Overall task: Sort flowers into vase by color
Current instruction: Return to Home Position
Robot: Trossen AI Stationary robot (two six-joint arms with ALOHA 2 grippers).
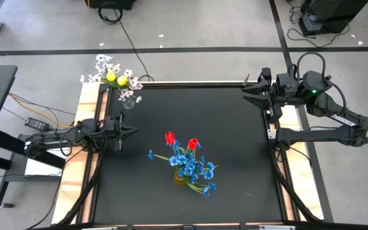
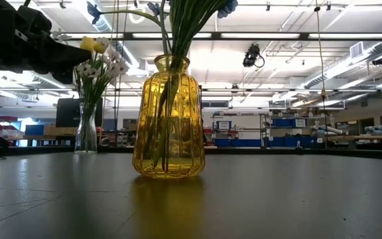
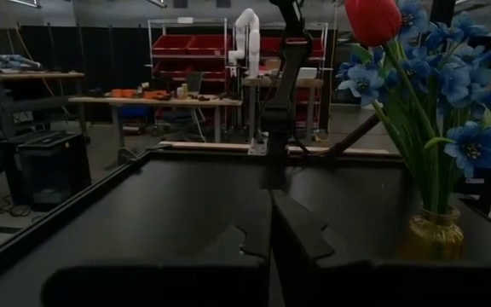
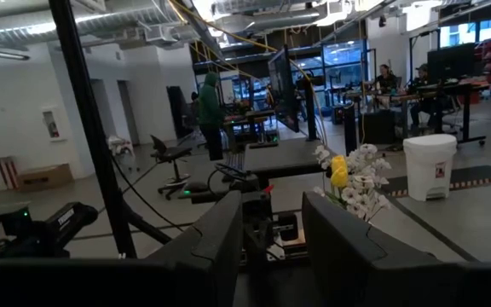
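Closest to the low camera stands a ribbed yellow glass vase, upright on the black worktop a little toward the front of its middle. Green stems run down inside it. From above, it carries a thick bunch of blue sprays with two red tulips rising at the bunch's far side. A transparent vase stands well apart from it, at the far left corner of the worktop. This vase holds white sprays that fan outward, with two yellow tulips side by side among them. No flowers lie loose on the worktop. The left end effector hangs over the left edge of the worktop, between the two vases and touching neither. It points toward the middle, and its fingers are pressed together with nothing between them. The right end effector is at the far right corner, pointing across toward the transparent vase. Its two fingers are partly open and hold nothing. Past those fingers, the right wrist view shows the white and yellow bunch, a white bin on the floor, and a person in a green hooded top standing at a bench in the room behind.
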